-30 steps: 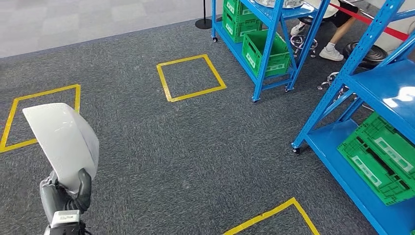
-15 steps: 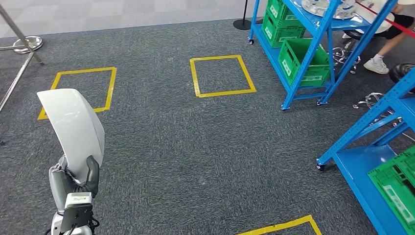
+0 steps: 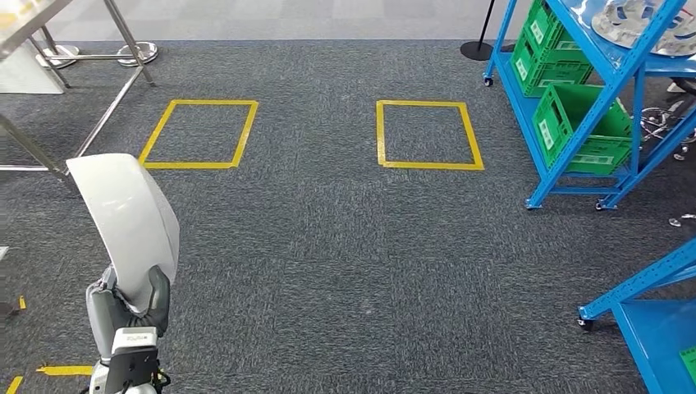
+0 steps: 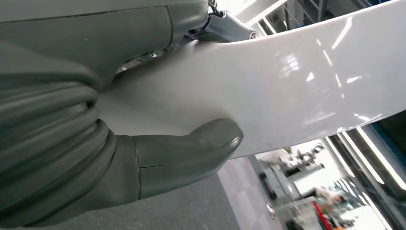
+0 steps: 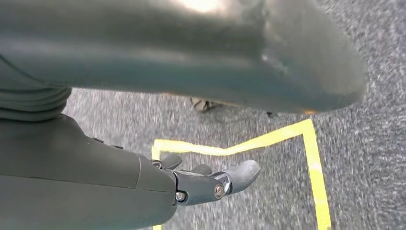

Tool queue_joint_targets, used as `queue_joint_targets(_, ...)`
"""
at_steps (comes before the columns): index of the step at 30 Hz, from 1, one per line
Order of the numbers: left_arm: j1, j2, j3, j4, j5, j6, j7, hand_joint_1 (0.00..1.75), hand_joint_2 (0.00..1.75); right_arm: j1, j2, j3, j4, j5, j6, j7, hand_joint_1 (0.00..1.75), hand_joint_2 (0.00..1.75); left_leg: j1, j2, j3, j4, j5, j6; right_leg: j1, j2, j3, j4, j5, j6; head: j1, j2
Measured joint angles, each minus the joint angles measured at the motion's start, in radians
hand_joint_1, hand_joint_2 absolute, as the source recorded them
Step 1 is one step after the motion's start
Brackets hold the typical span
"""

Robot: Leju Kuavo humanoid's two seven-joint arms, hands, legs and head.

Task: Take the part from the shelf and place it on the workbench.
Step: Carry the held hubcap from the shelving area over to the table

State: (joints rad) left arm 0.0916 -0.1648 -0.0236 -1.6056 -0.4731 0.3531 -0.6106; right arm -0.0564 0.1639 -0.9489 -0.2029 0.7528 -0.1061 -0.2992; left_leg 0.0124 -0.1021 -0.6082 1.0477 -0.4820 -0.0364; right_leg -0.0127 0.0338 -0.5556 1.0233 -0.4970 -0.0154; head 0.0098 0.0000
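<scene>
At far left, metal legs (image 3: 115, 90) and a steel edge mark what we take for the worktop (image 3: 25, 18). Our left hand (image 3: 131, 308) grips the white part (image 3: 127, 222) upright at its lower end, thumb pressed on its glossy face. We should keep that grip firm and the part steady while walking. Ahead lie carpet (image 3: 328, 246) and two yellow squares (image 3: 199, 134), giving broad room. The blue shelf (image 3: 574, 107) with green crates (image 3: 583, 123) stands right; we steer clear of its posts. Our right hand (image 5: 210, 184) hangs low holding nothing, fingers open and extended.
</scene>
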Motion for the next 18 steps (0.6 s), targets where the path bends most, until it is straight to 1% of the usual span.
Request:
queue_joint_targets(1, 0.007, 0.002, 0.007, -0.006, 0.006, 0.0, -0.001, 1.75, 1.75, 0.001, -0.001, 0.0, 0.0, 0.007, 0.0, 0.011, 0.0, 0.0, -0.001, 0.031, -0.017, 0.039, -0.026, -0.003, 0.0, -0.015, 0.001, -0.004, 0.002, -0.007, -0.002, 0.0)
queue_joint_targets(2, 0.012, 0.003, 0.014, -0.009, 0.014, 0.0, -0.004, 1.75, 1.75, 0.002, -0.002, 0.001, 0.0, 0.012, 0.0, 0.026, 0.0, 0.0, -0.002, 0.065, -0.044, 0.097, -0.06, -0.005, 0.002, -0.03, 0.001, -0.005, 0.002, -0.012, -0.004, 0.0)
queue_joint_targets(3, 0.016, 0.004, 0.021, -0.011, 0.02, -0.002, -0.008, 1.75, 1.75, 0.003, -0.004, 0.001, 0.0, 0.016, 0.0, 0.044, 0.0, 0.0, -0.003, 0.083, -0.075, 0.166, -0.096, -0.008, 0.004, -0.046, 0.0, -0.005, 0.001, -0.015, -0.005, 0.0)
queue_joint_targets(4, 0.02, 0.005, 0.027, -0.011, 0.025, -0.003, -0.012, 1.75, 1.75, 0.004, -0.004, 0.001, 0.0, 0.019, 0.0, 0.063, 0.0, 0.0, -0.002, 0.089, -0.101, 0.224, -0.12, -0.01, 0.006, -0.062, 0.0, -0.005, 0.0, -0.017, -0.005, 0.0)
queue_joint_targets(5, 0.024, 0.005, 0.033, -0.01, 0.028, -0.005, -0.016, 1.75, 1.75, 0.005, -0.005, 0.001, 0.0, 0.021, 0.001, 0.079, 0.0, 0.0, -0.002, 0.093, -0.113, 0.255, -0.127, -0.011, 0.007, -0.078, -0.001, -0.005, -0.001, -0.018, -0.005, 0.0)
queue_joint_targets(6, 0.027, 0.006, 0.037, -0.01, 0.03, -0.006, -0.02, 1.75, 1.75, 0.005, -0.005, 0.001, 0.0, 0.022, 0.001, 0.093, 0.0, 0.0, -0.003, 0.096, -0.105, 0.248, -0.115, -0.011, 0.008, -0.093, 0.0, -0.005, -0.002, -0.018, -0.005, 0.0)
queue_joint_targets(7, 0.029, 0.006, 0.04, -0.009, 0.031, -0.007, -0.023, 1.75, 1.75, 0.004, -0.005, 0.001, 0.0, 0.022, 0.002, 0.103, 0.0, 0.0, -0.003, 0.104, -0.076, 0.199, -0.087, -0.009, 0.008, -0.108, 0.001, -0.005, -0.003, -0.017, -0.005, 0.0)
queue_joint_targets(8, 0.029, 0.006, 0.042, -0.009, 0.031, -0.007, -0.025, 1.75, 1.75, 0.003, -0.005, 0.001, 0.0, 0.022, 0.003, 0.11, 0.0, 0.0, -0.004, 0.126, -0.033, 0.126, -0.055, -0.006, 0.009, -0.121, 0.004, -0.004, -0.004, -0.015, -0.005, 0.0)
queue_joint_targets(9, 0.028, 0.006, 0.043, -0.009, 0.031, -0.008, -0.027, 1.75, 1.75, 0.003, -0.005, 0.001, 0.0, 0.022, 0.004, 0.115, 0.0, 0.0, -0.007, 0.155, 0.006, 0.057, -0.03, 0.0, 0.012, -0.133, 0.006, -0.003, -0.007, -0.012, -0.005, 0.0)
queue_joint_targets(10, 0.028, 0.005, 0.044, -0.009, 0.031, -0.008, -0.029, 1.75, 1.75, 0.003, -0.006, 0.001, 0.0, 0.022, 0.005, 0.118, 0.0, 0.0, -0.009, 0.177, 0.034, 0.007, -0.015, 0.006, 0.014, -0.143, 0.009, -0.002, -0.01, -0.007, -0.004, 0.0)
queue_joint_targets(11, 0.027, 0.005, 0.045, -0.009, 0.03, -0.008, -0.03, 1.75, 1.75, 0.002, -0.006, 0.001, 0.0, 0.022, 0.006, 0.118, 0.0, 0.0, -0.012, 0.191, 0.045, -0.018, -0.01, 0.013, 0.016, -0.153, 0.012, -0.001, -0.011, -0.002, -0.004, 0.0)
queue_joint_targets(12, 0.028, 0.005, 0.048, -0.009, 0.03, -0.008, -0.03, 1.75, 1.75, 0.001, -0.006, 0.001, 0.0, 0.023, 0.008, 0.117, 0.0, 0.0, -0.014, 0.187, 0.043, -0.022, -0.011, 0.019, 0.017, -0.163, 0.015, -0.002, -0.012, 0.003, -0.003, 0.0)
queue_joint_targets(13, 0.029, 0.005, 0.051, -0.01, 0.03, -0.007, -0.03, 1.75, 1.75, 0.0, -0.006, 0.001, 0.0, 0.023, 0.01, 0.113, 0.0, 0.0, -0.015, 0.173, 0.04, -0.024, -0.008, 0.026, 0.016, -0.174, 0.018, -0.003, -0.013, 0.009, -0.003, 0.0)
queue_joint_targets(14, 0.032, 0.006, 0.056, -0.013, 0.03, -0.006, -0.029, 1.75, 1.75, -0.002, -0.006, 0.001, 0.0, 0.025, 0.012, 0.108, 0.0, 0.0, -0.013, 0.159, 0.041, -0.028, -0.005, 0.032, 0.014, -0.171, 0.022, -0.001, -0.017, 0.016, -0.003, 0.0)
queue_joint_targets(15, 0.034, 0.006, 0.061, -0.016, 0.03, -0.004, -0.028, 1.75, 1.75, -0.002, -0.006, 0.002, 0.0, 0.028, 0.014, 0.102, 0.0, 0.0, -0.01, 0.145, 0.043, -0.032, -0.001, 0.038, 0.012, -0.151, 0.019, 0.012, -0.029, 0.023, -0.002, 0.0)
queue_joint_targets(16, 0.035, 0.006, 0.065, -0.02, 0.03, -0.003, -0.027, 1.75, 1.75, -0.002, -0.006, 0.002, 0.0, 0.032, 0.016, 0.098, 0.0, 0.0, -0.007, 0.131, 0.046, -0.036, 0.003, 0.044, 0.009, -0.12, 0.008, 0.044, -0.052, 0.029, 0.0, 0.0)
queue_joint_targets(17, 0.036, 0.005, 0.068, -0.023, 0.03, -0.002, -0.024, 1.75, 1.75, -0.001, -0.006, 0.003, 0.0, 0.036, 0.017, 0.095, 0.0, 0.0, -0.004, 0.118, 0.047, -0.037, 0.006, 0.048, 0.006, -0.082, -0.015, 0.097, -0.082, 0.033, 0.002, 0.0)
queue_joint_targets(18, 0.038, 0.005, 0.072, -0.026, 0.03, -0.002, -0.021, 1.75, 1.75, 0.0, -0.006, 0.004, 0.0, 0.04, 0.019, 0.093, 0.0, 0.0, -0.004, 0.103, 0.045, -0.037, 0.008, 0.051, 0.005, -0.057, -0.048, 0.165, -0.116, 0.035, 0.004, 0.0)
